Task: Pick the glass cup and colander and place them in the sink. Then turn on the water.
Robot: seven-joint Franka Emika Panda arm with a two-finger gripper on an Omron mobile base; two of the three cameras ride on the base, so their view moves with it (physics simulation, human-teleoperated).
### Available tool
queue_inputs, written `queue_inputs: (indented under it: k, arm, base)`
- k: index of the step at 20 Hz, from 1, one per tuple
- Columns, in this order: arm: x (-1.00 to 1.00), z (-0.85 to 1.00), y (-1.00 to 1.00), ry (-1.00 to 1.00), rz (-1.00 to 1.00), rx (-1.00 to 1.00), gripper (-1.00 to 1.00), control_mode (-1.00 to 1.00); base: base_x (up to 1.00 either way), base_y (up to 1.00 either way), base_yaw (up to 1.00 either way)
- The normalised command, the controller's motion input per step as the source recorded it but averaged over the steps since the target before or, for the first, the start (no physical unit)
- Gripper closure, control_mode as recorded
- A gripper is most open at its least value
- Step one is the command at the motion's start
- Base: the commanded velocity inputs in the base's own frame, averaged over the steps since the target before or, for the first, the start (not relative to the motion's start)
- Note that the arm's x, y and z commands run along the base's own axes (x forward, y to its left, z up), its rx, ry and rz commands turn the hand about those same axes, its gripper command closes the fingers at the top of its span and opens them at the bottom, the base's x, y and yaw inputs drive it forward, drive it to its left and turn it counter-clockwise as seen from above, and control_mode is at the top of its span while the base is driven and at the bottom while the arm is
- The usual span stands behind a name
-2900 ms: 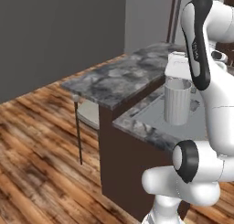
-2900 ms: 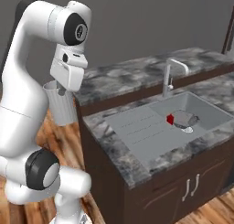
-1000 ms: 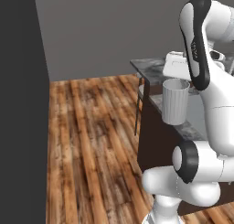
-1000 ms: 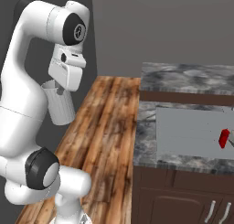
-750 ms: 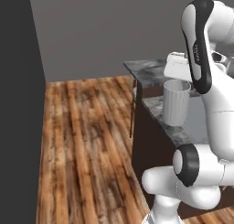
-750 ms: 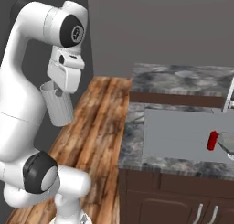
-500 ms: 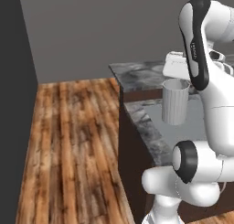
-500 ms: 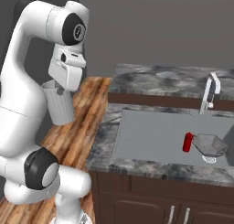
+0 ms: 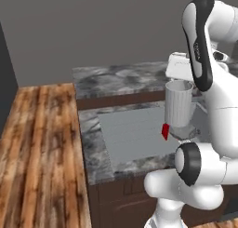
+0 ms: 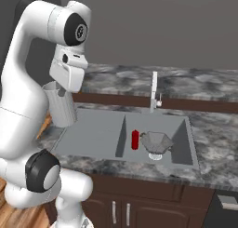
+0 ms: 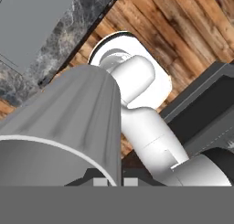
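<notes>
Glass cup [image 9: 178, 106] hanging upright from end effector [image 10: 62, 93], pinched at the rim by closed fingers; carried high to clear the tabletop [image 10: 209, 166] edge. Sitting off the front edge of the counter, not yet lowered. Colander [image 10: 156, 143] already resting over the drain in the right basin, small red cylinder [image 10: 135, 139] standing just beside it on its left. Faucet [image 10: 154, 90] rising at the far edge, no water running. Judging cup placement as the step under way; faucet handle waiting afterward.
</notes>
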Motion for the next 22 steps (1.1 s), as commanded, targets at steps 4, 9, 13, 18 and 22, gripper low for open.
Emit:
queue_inputs:
  k: [4,9,13,18,22]
  arm:
    - [0.00,0.00,0.00,0.00,0.00,0.00,1.00,1.00]
    - [0.00,0.00,0.00,0.00,0.00,0.00,1.00,1.00]
    - [0.00,0.00,0.00,0.00,0.00,0.00,1.00,1.00]
    - [0.00,0.00,0.00,0.00,0.00,0.00,1.00,1.00]
    - [0.00,0.00,0.00,0.00,0.00,0.00,1.00,1.00]
  base:
    - [0.03,-1.00,0.00]
    - [0.17,-1.00,0.00]
    - [0.58,-0.86,0.02]
    - [0.96,-0.61,0.06]
    - [0.99,-0.46,0.08]
